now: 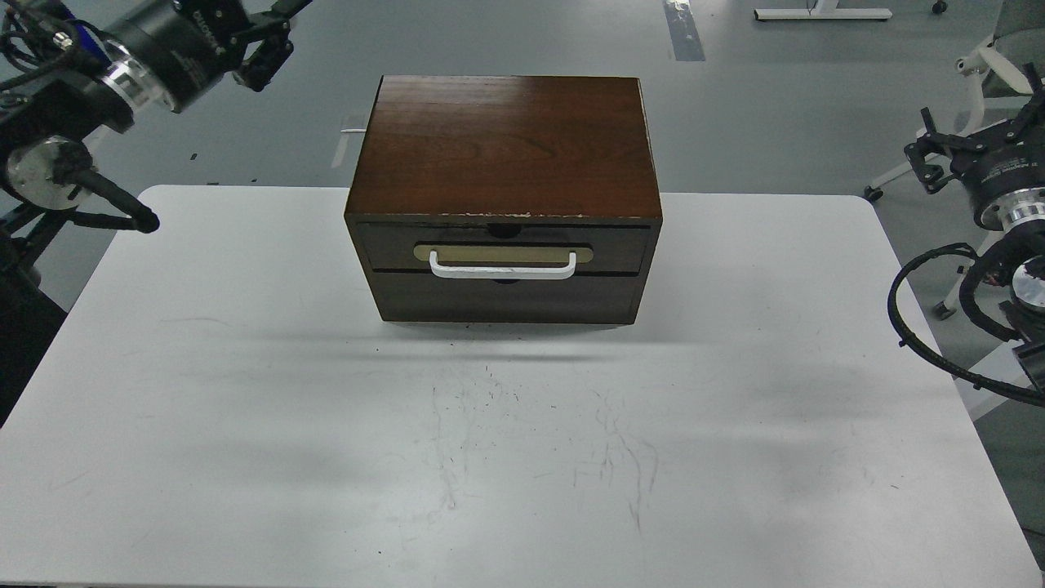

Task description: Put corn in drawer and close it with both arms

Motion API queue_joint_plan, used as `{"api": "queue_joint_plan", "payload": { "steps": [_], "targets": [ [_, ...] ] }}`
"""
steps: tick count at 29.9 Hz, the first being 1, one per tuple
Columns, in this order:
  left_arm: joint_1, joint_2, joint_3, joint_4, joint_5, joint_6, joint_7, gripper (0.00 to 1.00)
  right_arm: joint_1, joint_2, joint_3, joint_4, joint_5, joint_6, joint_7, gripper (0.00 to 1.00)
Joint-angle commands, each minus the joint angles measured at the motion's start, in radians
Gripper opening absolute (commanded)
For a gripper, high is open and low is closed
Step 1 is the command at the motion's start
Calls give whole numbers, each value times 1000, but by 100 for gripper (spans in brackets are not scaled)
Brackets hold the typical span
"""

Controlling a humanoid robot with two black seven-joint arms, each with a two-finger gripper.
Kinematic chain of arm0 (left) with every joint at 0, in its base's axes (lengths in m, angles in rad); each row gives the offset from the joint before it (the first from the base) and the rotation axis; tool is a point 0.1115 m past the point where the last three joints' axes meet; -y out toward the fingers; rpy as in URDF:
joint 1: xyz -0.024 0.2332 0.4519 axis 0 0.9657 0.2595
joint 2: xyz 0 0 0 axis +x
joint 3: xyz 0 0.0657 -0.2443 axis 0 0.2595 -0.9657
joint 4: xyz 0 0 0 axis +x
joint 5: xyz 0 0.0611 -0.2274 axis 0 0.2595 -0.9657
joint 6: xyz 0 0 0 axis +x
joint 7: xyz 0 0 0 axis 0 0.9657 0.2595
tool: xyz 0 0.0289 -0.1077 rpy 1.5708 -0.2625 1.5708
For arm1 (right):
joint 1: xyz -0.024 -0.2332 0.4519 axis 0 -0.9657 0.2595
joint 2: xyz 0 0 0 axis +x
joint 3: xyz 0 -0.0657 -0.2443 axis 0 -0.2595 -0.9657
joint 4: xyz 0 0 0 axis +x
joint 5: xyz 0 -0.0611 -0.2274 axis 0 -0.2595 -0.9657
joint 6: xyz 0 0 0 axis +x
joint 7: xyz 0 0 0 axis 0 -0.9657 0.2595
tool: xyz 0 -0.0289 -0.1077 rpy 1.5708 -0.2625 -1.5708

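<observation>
Nearest the camera there's just the white table (245,457), with a bunch of thin dark scratch marks (531,441) scribbled across the middle of it.

Further back, the box (506,155) sits square on the table, roughly centered, reddish-brown top facing up with a chipped pale line along its front edge. The drawer (620,247) is in the upper half of the front and looks pushed in — its face sits flush with the frame, only a thin dark gap around it. The white handle (503,269) runs across a beige plate (503,253) in the middle of the drawer front. Below it is a plain dark panel (506,300) with no handle.

The corn isn't visible anywhere in this view, so can't say where it is.

The right arm (1004,204) comes in at the right edge, off the side of the table and well apart from the box, cables looping below it. Its gripper (939,155) is up near the top of the arm, small and dark — the fingers are spread wide open, and nothing shows in it.

The left arm (122,65) is at the top left, beyond the table's far corner, over the grey floor (775,106). Its gripper (265,49) points up and right, past the back of the box, and is clear of it. It's dark and partly cut off by the frame, so can't tell its state.
</observation>
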Motion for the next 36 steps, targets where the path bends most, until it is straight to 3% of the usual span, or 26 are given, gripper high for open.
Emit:
{"api": "queue_joint_plan", "payload": {
  "steps": [1, 6, 10, 16, 23, 29, 36],
  "targets": [
    [42, 4, -2, 96, -193, 0, 21, 98, 15, -1, -22, -3, -34, 0, -16, 100],
    [144, -3, -6, 196, -309, 0, 24, 98, 23, 1, -25, 2, -40, 0, -16, 100],
    [209, -4, -40, 199, -349, 0, 27, 98, 23, 10, -25, 2, -40, 0, -16, 100],
    [287, -42, -159, 199, -393, 0, 116, 98, 17, 15, -10, -7, -38, 0, -50, 100],
    [299, -70, -184, 201, -396, 0, 110, 98, 12, 50, 1, -60, -26, 0, -51, 100],
    [299, -85, -190, 196, -395, 0, 71, 98, -26, 108, 25, -46, -15, 0, -53, 100],
    [299, -84, -196, 196, -395, 0, 70, 98, -22, 114, 47, -47, -20, 0, -40, 100]
  ]
}}
